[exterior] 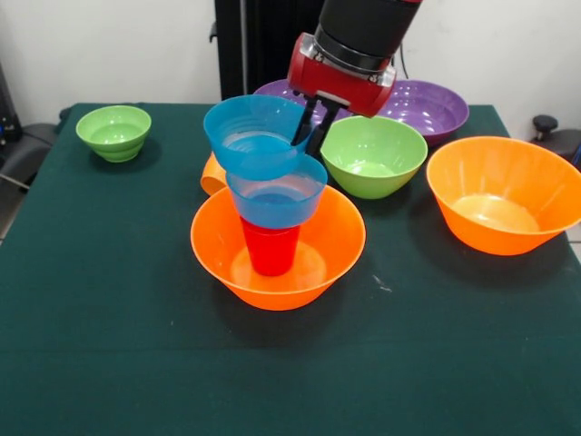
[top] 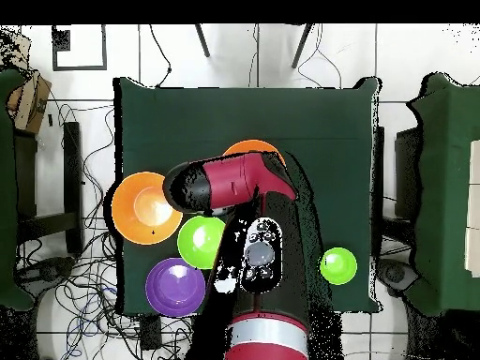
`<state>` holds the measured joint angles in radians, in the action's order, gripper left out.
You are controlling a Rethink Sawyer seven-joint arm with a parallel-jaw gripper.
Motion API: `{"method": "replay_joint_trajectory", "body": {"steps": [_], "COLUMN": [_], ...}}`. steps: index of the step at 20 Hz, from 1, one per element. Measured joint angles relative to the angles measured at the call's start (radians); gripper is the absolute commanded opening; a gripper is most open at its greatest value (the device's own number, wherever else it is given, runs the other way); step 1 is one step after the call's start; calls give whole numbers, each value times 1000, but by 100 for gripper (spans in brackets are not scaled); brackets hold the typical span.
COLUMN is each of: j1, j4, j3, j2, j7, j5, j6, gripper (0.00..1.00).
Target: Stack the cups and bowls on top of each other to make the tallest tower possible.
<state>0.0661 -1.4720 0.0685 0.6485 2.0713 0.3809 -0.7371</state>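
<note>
The tower stands mid-table: a large orange bowl (exterior: 313, 263) holds an upright red cup (exterior: 270, 250), and a small blue bowl (exterior: 275, 195) sits upright on the cup. A second small blue bowl (exterior: 252, 134) hangs tilted right over it, their rims overlapping; I cannot tell whether they touch. My gripper (exterior: 311, 125) is shut on this upper bowl's right rim. An orange cup (exterior: 211, 174) lies on its side behind the tower's left edge. In the overhead view the arm (top: 239, 183) hides the tower except a strip of the orange bowl's rim (top: 253, 146).
A medium green bowl (exterior: 373, 156) (top: 201, 241) and another large orange bowl (exterior: 504, 193) (top: 147, 208) stand to the right. Purple bowls (exterior: 428, 109) (top: 175, 287) sit behind them. A small green bowl (exterior: 114, 132) (top: 337, 265) is at the far left.
</note>
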Motion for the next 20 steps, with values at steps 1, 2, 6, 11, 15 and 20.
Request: {"method": "replay_joint_trajectory", "body": {"steps": [1,2,6,11,15,20], "j1": [-2,-4,-9,-9,-9,-12], "j4": [0,0,0,0,0,0], "j3": [0,0,1,1,1,6], "j2": [0,0,0,-1,-2,-2], "j7": [0,0,0,0,0,0], "j5": [0,0,0,0,0,0], "j6": [0,0,2,5,5,9], "gripper": [0,0,0,0,100,100]}}
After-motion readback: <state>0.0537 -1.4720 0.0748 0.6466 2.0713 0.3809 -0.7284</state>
